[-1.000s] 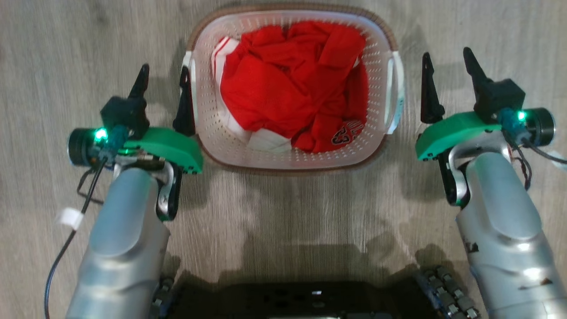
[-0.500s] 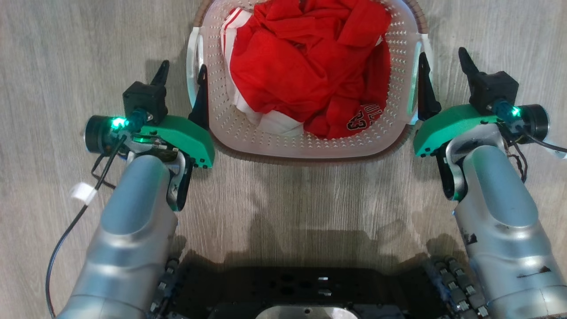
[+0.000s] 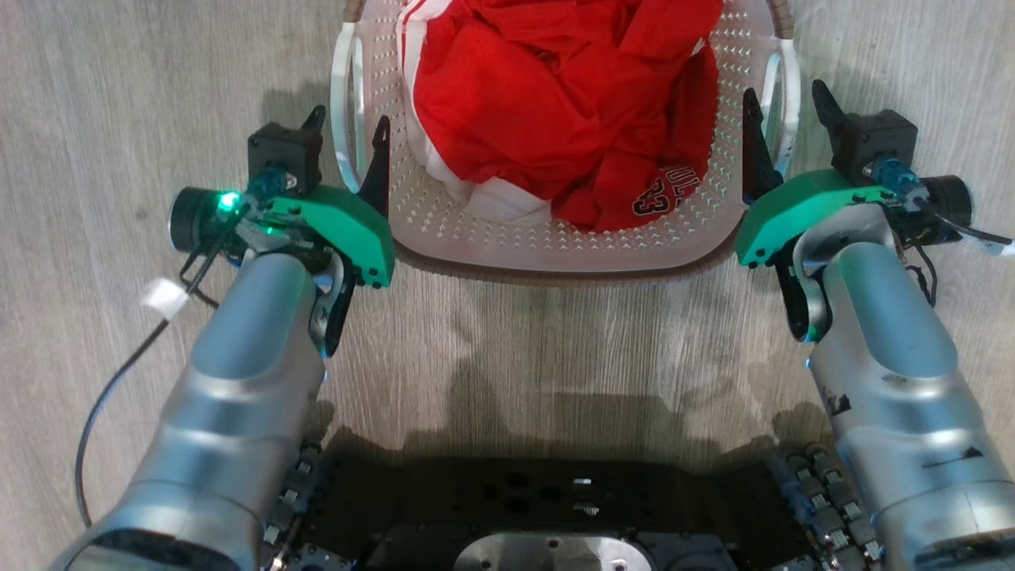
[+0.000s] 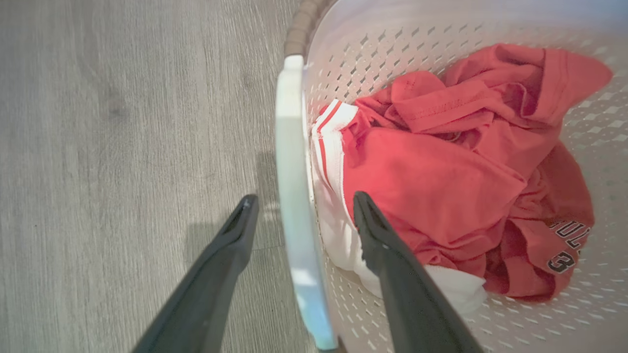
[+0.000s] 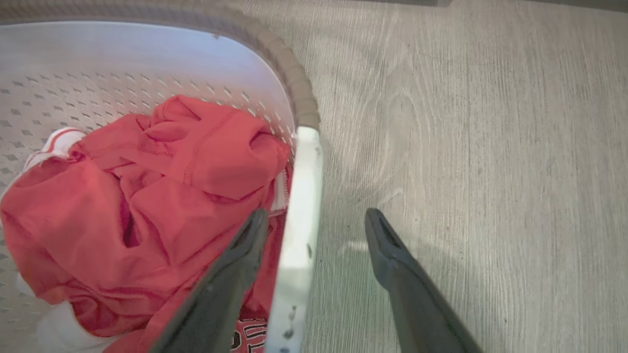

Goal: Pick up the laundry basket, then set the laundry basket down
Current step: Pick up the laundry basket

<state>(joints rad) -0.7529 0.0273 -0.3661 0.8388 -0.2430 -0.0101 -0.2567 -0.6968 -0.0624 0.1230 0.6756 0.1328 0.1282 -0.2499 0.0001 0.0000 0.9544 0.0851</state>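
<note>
Left gripper point(image 3: 350, 119) and right gripper point(image 3: 782, 90), jaws apart astride laundry basket point(image 3: 555, 238) handles point(image 3: 342, 95); red jersey point(image 3: 555, 103) lettered "ULL"

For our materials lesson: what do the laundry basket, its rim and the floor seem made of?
Laundry basket: likely moulded plastic, smooth white, regular holes. Rim: brown woven look, material unclear. Floor: matte grey wood-grain, possibly laminate.

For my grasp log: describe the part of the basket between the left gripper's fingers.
On the grey wood floor sits the laundry basket holding red clothing. The left gripper straddles its smooth white side handle, unlike the brown woven rim beyond it.
</note>
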